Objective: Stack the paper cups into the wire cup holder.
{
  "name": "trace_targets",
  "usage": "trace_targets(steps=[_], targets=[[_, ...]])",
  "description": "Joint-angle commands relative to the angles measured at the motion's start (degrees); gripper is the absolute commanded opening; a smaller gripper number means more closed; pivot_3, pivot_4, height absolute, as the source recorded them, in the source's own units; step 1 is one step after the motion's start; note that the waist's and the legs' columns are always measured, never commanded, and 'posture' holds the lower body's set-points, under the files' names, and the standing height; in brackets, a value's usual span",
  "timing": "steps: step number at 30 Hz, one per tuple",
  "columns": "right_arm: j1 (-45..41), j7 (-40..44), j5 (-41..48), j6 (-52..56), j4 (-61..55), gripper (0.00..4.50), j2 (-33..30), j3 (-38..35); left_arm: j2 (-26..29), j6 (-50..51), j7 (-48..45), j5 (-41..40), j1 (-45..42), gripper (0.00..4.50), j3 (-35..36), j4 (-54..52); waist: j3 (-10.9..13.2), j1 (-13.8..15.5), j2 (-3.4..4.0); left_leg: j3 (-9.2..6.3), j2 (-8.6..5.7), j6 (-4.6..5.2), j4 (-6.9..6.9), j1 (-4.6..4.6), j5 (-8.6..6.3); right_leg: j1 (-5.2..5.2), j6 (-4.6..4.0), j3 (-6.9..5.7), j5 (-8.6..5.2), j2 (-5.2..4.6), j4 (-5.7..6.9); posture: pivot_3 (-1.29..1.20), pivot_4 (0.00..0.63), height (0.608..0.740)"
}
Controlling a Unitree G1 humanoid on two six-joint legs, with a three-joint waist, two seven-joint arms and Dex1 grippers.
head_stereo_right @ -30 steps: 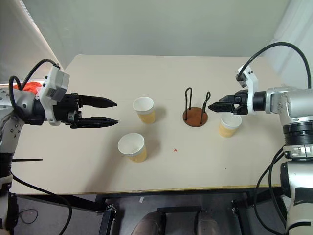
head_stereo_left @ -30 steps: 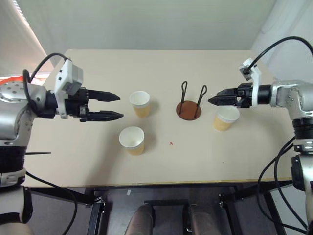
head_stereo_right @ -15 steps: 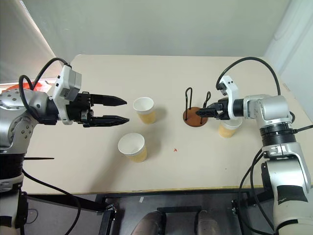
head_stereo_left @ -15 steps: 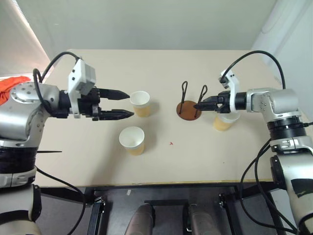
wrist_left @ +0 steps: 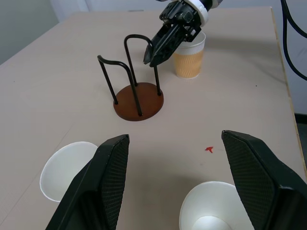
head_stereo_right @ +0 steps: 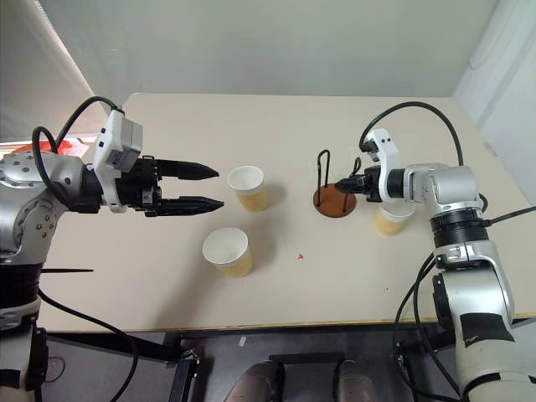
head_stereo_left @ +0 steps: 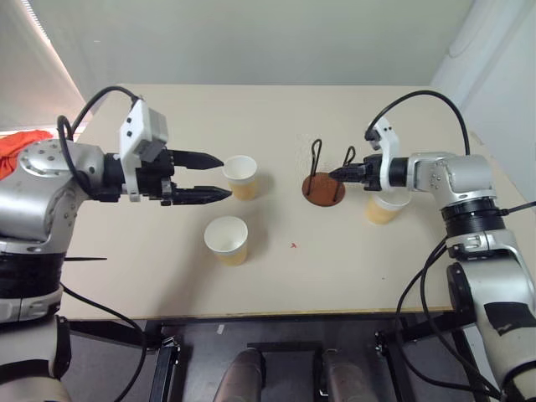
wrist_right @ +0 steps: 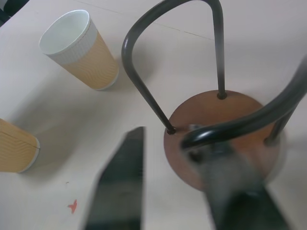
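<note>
Left eye view: my left pincer (head_stereo_left: 219, 177) hangs spread beside two tan-yellow tapered paper cups (head_stereo_left: 240, 177) (head_stereo_left: 226, 240); the empty black-wire, brown-disc cup holder (head_stereo_left: 323, 186) has my right pincer (head_stereo_left: 335, 175) at its loop, grip unclear; third cup (head_stereo_left: 384, 205) beyond. Nothing stacked.

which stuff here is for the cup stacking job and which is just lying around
For the job:
- three paper cups, all standing on the table
- wire cup holder, no cup in it

Just lying about:
- small red mark on the table
- orange-red thing at the left edge
</note>
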Motion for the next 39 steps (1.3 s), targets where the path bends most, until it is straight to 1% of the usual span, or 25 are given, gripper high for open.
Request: trace_targets(steps=[1, 2, 7, 10, 16, 20, 23, 33, 39], targets=[[-1.4, 2.0, 1.0, 0.8, -4.1, 0.22, -1.6, -1.2, 1.0, 0.2, 0.3, -0.4, -0.6, 3.38, 1.4, -1.6, 0.0, 0.0, 0.00, 0.00, 0.00, 0.00, 0.00, 0.00, 0.00, 0.00, 0.00, 0.00, 0.00, 0.00, 0.00, 0.00, 0.150, 0.740], [-1.3, 2.5, 1.1, 1.1, -4.7, 0.02, -1.8, -1.1, 1.0, 0.1, 0.2, -0.3, -0.7, 3.38, 1.3, -1.5, 0.0, 0.0, 0.00, 0.00, 0.00, 0.00, 0.00, 0.00, 0.00, -0.01, 0.00, 0.00, 0.00, 0.00, 0.01, 0.00, 0.150, 0.740], [0.2, 6.8, 3.9, 3.9, -12.5, 0.01, -3.7, -1.1, 1.1, -0.6, -0.3, 0.3, -2.2, 3.38, 1.0, 0.2, 0.0, 0.0, 0.00, 0.00, 0.00, -0.02, -0.01, -0.01, 0.00, -0.01, 0.00, -0.01, 0.00, 0.01, 0.00, 0.00, 0.150, 0.740], [2.3, 7.9, 7.0, 7.8, -20.6, 0.01, -5.0, -1.8, 1.3, -0.9, -1.2, 0.2, -2.7, 3.38, 0.9, 0.5, 0.0, 0.0, 0.00, 0.00, 0.00, -0.02, -0.01, -0.02, 0.01, 0.00, 0.00, -0.01, 0.00, 0.01, -0.01, 0.00, 0.150, 0.740], [9.4, 5.5, 12.4, 14.5, -35.9, 0.01, -5.5, -2.4, 2.8, -1.3, -5.5, -0.6, -1.3, 3.38, 0.6, -0.7, 0.0, 0.0, 0.00, 0.00, 0.00, -0.03, 0.00, -0.02, 0.01, 0.03, 0.00, -0.02, -0.01, 0.02, -0.04, 0.00, 0.150, 0.740], [13.2, 3.3, 14.4, 16.6, -41.6, 0.01, -5.0, -2.3, 2.9, -1.6, -6.6, -0.2, -1.3, 3.38, 0.3, -0.3, 0.0, 0.0, 0.00, 0.00, 0.00, 0.00, 0.03, -0.01, 0.09, 0.05, 0.01, -0.02, 0.00, 0.02, -0.01, 0.00, 0.150, 0.740], [15.2, 2.4, 14.8, 16.5, -44.0, 0.01, -5.3, -1.0, 2.9, -1.8, -7.0, 0.0, -1.3, 3.38, 0.2, -0.1, 0.0, 0.0, -0.01, 0.00, 0.00, 0.01, 0.05, 0.00, 0.17, 0.07, 0.01, -0.02, 0.00, 0.02, -0.02, 0.00, 0.150, 0.740], [17.2, 1.4, 16.9, 17.1, -45.9, 0.01, -5.1, 0.6, 3.2, -2.0, -7.6, 0.2, -0.5, 3.38, 0.6, -0.3, 0.0, -0.1, -0.02, 0.00, 0.00, 0.03, 0.05, 0.01, 0.29, 0.07, 0.01, -0.01, 0.00, 0.02, -0.01, 0.00, 0.150, 0.740], [17.0, 1.8, 15.8, 15.9, -46.1, 0.01, -6.9, 3.9, 3.4, -2.2, -7.7, 0.2, 0.3, 3.38, 0.8, -0.7, 0.0, 0.0, -0.02, 0.00, -0.01, 0.04, 0.04, -0.01, 0.28, 0.06, 0.01, -0.01, 0.00, 0.02, -0.03, 0.00, 0.150, 0.740]])
